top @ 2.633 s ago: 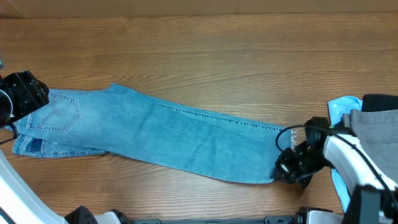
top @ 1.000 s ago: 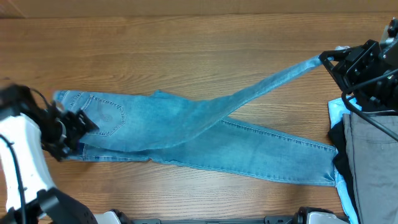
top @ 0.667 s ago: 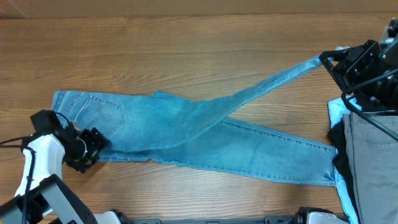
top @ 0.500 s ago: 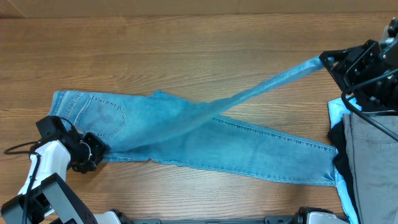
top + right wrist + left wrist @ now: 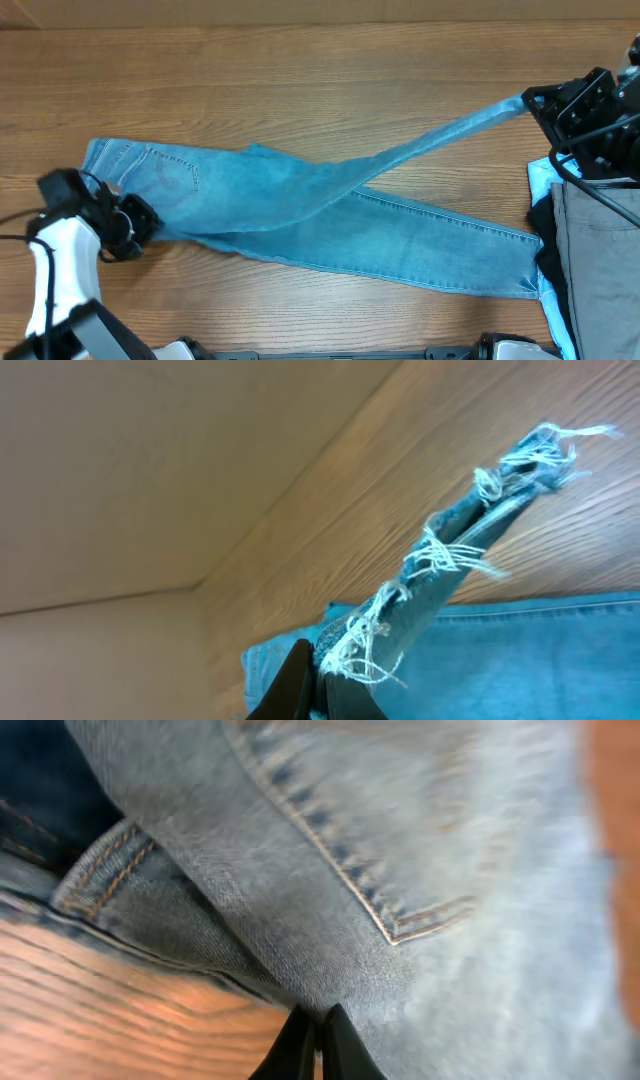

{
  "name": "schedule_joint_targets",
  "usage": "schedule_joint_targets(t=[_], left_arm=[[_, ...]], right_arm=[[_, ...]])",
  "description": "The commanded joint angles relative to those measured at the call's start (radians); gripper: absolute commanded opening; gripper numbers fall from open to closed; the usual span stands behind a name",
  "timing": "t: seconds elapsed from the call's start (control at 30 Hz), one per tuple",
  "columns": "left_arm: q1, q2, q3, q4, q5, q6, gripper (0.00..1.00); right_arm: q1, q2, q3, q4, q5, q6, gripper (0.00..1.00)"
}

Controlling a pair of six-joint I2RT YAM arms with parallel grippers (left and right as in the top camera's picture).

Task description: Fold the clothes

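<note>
Faded denim: the jeans [image 5: 300,195] on the counter [image 5: 300,80], right pincer [image 5: 527,99] clamping a frayed hem [image 5: 450,550] aloft, left pincer [image 5: 138,218] nipping the waist (mid-fold, I'd say); next, hem toward waistband.

The wooden table [image 5: 300,90] carries faded light blue jeans [image 5: 290,190] stretched across its middle. Their waist is near the left edge, and one leg lies flat toward the near right corner. At the right edge lies a pale-blue cloth [image 5: 541,178], with grey trousers [image 5: 600,250] on top.
</note>
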Motion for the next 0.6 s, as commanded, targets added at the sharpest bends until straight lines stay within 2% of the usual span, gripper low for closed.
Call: schedule_joint_targets(t=[0.0,0.03,0.13,0.2,0.27,0.4,0.47,0.57], left_arm=[[-0.005,-0.105,0.138,-0.045,0.002,0.083,0.05],[-0.005,-0.122,0.156,-0.058,-0.007,0.092,0.13],[-0.006,-0.146,0.164,-0.098,-0.085,0.091,0.47],[-0.006,-0.12,0.162,-0.145,-0.153,0.09,0.63],[-0.006,-0.086,0.155,-0.166,-0.181,0.091,0.67],[-0.006,0.0,0.094,-0.176,-0.18,0.09,0.68],[-0.004,0.037,0.052,-0.143,-0.195,0.089,0.68],[-0.003,0.097,-0.001,-0.011,-0.201,0.082,0.66]], right_arm=[[-0.003,-0.017,0.022,0.007,0.059,-0.023,0.04],[-0.003,-0.017,0.022,0.007,0.059,-0.025,0.04],[-0.003,-0.017,0.022,0.008,0.059,-0.025,0.04],[-0.003,-0.017,0.022,0.008,0.059,-0.025,0.04],[-0.003,-0.017,0.022,0.007,0.059,-0.025,0.04],[-0.003,-0.016,0.022,0.006,0.059,-0.025,0.04],[-0.003,-0.016,0.022,0.007,0.059,-0.025,0.04],[-0.003,-0.016,0.022,0.006,0.059,-0.026,0.04]])
